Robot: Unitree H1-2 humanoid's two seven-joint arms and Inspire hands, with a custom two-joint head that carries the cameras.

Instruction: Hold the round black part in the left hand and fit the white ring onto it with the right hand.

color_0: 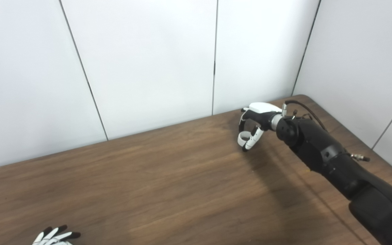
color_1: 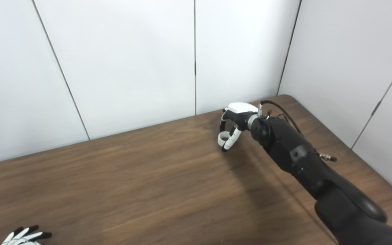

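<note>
The right robot hand [color_0: 254,126] reaches far across the table [color_0: 168,183], near its back edge and the wall panels [color_0: 148,64], with its fingers [color_0: 250,141] curled down and inward toward the thumb. A small white loop shows at the fingertips, but I cannot tell whether that is the white ring or only the hand's own white finger segments, so whether it grasps anything is unclear. The left robot hand [color_0: 55,237] sits at the bottom edge of the view, fingers spread and released, holding nothing that shows. The round black part appears in neither view; it may lie below the frame or be absent.

The main risk, as I judge it, is a fit attempted with no black part secured: the left robot hand is spread and well apart from the right. If the ring is pinched only at the fingertips, it could slip or tilt on the long carry back across the table. With the arm so extended, fine alignment would likely suffer
</note>
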